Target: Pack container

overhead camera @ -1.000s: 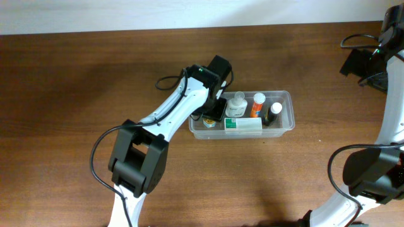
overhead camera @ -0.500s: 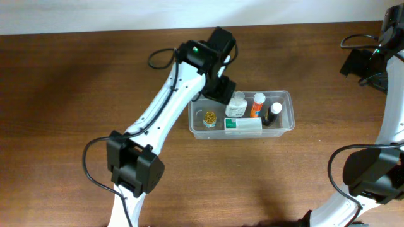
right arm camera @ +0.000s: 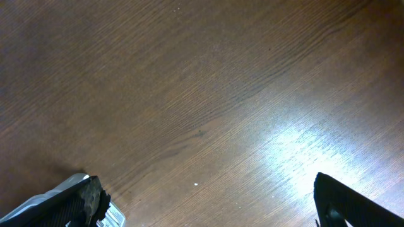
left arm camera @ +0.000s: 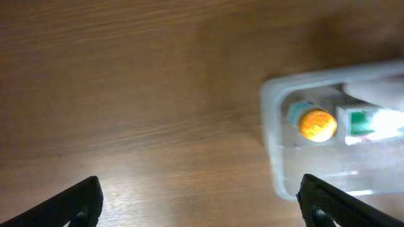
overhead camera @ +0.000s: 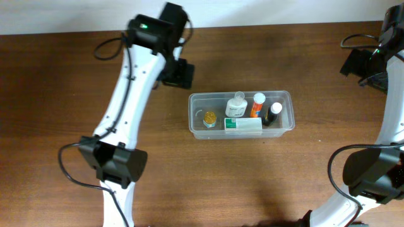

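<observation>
The container [overhead camera: 290,111], a clear rectangular tub, stands mid-table. Inside it are a small gold-lidded jar [overhead camera: 209,118], a white bottle [overhead camera: 237,105], an orange bottle [overhead camera: 257,104], a dark bottle [overhead camera: 274,112] and a green-and-white box [overhead camera: 243,124]. My left gripper [overhead camera: 178,73] hovers up and to the left of the tub, open and empty. In the left wrist view, the left gripper [left arm camera: 199,205] spans bare wood, with the container [left arm camera: 273,157] and the jar's lid [left arm camera: 317,124] at the right. My right gripper [right arm camera: 211,202] is open over bare table.
The right arm's wrist [overhead camera: 363,62] sits at the table's far right corner with cables. The white left arm [overhead camera: 123,107] stretches from the front edge toward the back. A pale wall edges the back of the brown wooden table [overhead camera: 63,94].
The left gripper opened at the tub's left end, leaving the gold-lidded jar inside. It then rose and drew back up and to the left. The right arm has not moved.
</observation>
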Controlling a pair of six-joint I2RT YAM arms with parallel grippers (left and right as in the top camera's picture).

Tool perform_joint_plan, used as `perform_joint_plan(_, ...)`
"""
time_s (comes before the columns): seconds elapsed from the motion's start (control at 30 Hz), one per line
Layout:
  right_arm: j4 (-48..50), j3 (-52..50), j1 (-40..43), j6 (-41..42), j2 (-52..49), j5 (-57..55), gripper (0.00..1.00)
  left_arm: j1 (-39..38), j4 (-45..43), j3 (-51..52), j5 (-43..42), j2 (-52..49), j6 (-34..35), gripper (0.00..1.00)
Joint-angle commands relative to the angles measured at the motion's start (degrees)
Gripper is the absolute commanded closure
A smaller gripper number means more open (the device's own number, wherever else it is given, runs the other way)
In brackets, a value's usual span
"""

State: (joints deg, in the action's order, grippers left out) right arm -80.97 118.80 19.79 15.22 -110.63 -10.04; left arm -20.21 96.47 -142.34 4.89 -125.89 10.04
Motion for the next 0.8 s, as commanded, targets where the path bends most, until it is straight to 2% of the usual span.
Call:
perform_joint_plan(0.0,0.0,-0.3,0.2,0.4,0.5,-0.3,0.02,2.7,0.2,-0.9,-1.2,5.2,-0.7,0.01)
perform_joint_plan(0.13,0.0,-0.3,0.2,0.4,0.5,-0.3,0.01,5.6,0.2,0.9,-0.7,11.2,-2.2,0.01)
perform_joint_plan(0.27,0.0,-0.3,0.2,0.4,0.5,-0.3,0.02,9.2,0.2,9.5,-0.6,19.3,-2.1,0.00)
perform_joint_plan(0.4,0.0,-0.3,0.2,0.4,0.5,-0.3,0.02,11.4,0.2,19.8,-0.6,25.1,1.1,0.01)
perform_joint_plan(0.53,0.0,-0.3,0.2,0.4,0.5,-0.3,0.01,11.3,0.2,26.0,-1.2,26.1,2.8,0.01)
perform_joint_plan(0.77,0.0,-0.3,0.2,0.4,0.5,-0.3,0.02,11.3,0.2,29.4,-1.0,25.8,2.7,0.01)
